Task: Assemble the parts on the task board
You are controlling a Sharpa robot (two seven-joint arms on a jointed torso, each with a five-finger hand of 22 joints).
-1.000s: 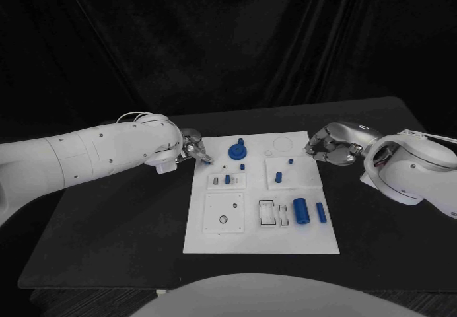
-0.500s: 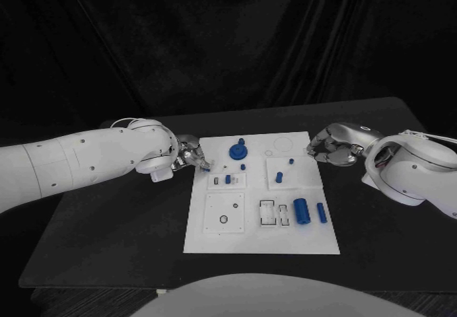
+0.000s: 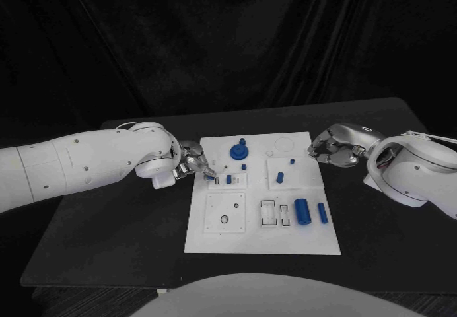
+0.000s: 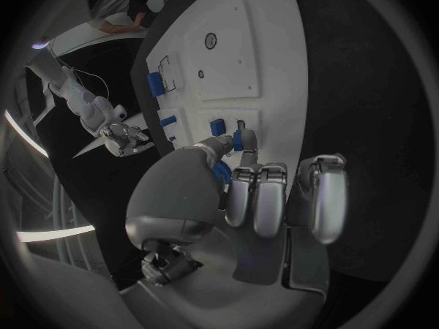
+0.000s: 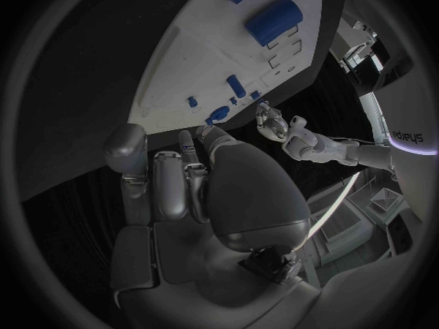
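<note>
The white task board (image 3: 262,228) lies mid-table. My left hand (image 3: 193,164) reaches over its left edge and pinches a small blue part (image 4: 238,140) between thumb and a finger, just above the small slotted plate (image 3: 228,179). On the board stand a blue round piece with a knob (image 3: 237,152), small blue pegs (image 3: 279,177), a thick blue cylinder (image 3: 301,210) and a slim one (image 3: 321,211). My right hand (image 3: 333,150) hangs beside the board's right edge with its fingers curled in, holding nothing.
A white square plate with a ring-shaped hole (image 3: 224,212) and a slotted white holder (image 3: 273,212) sit on the board's near half. Bare black table (image 3: 114,231) surrounds the board on both sides and in front.
My left hand has risen a little and moved slightly nearer and to the right, still over the board's left edge by the slotted plate. The right hand has hardly moved.
</note>
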